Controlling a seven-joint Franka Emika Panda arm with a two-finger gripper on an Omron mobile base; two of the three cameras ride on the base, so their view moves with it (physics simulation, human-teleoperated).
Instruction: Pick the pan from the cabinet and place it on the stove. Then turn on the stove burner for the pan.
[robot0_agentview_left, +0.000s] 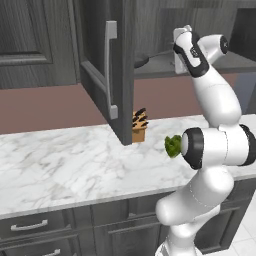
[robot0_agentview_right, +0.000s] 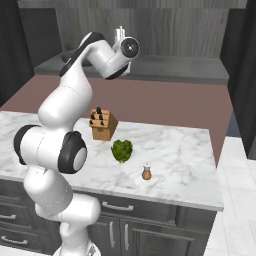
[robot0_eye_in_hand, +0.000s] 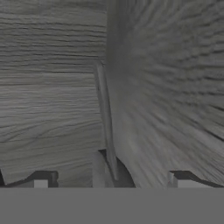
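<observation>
The cabinet (robot0_agentview_left: 100, 30) stands open, its door (robot0_agentview_left: 117, 75) with the long silver handle swung out toward me. On its shelf lies the dark pan (robot0_agentview_left: 141, 61), its thin handle (robot0_agentview_left: 161, 54) pointing right toward my gripper (robot0_agentview_left: 177, 52). The gripper (robot0_agentview_right: 120, 35) is raised to shelf height, reaching into the cabinet. In the hand view the pan handle (robot0_eye_in_hand: 105, 118) runs up the middle over wood grain, and the gripper (robot0_eye_in_hand: 111, 179) is open, one fingertip (robot0_eye_in_hand: 41, 179) on either side, not touching it. The stove and its burner are out of view.
On the white marble counter (robot0_agentview_left: 60, 160) stand a wooden knife block (robot0_agentview_right: 102, 124), a green leafy vegetable (robot0_agentview_right: 121, 150) and a small brown shaker (robot0_agentview_right: 146, 173). The open door's lower corner hangs just left of the knife block (robot0_agentview_left: 139, 126) in the left view. Drawers (robot0_agentview_left: 30, 226) sit below.
</observation>
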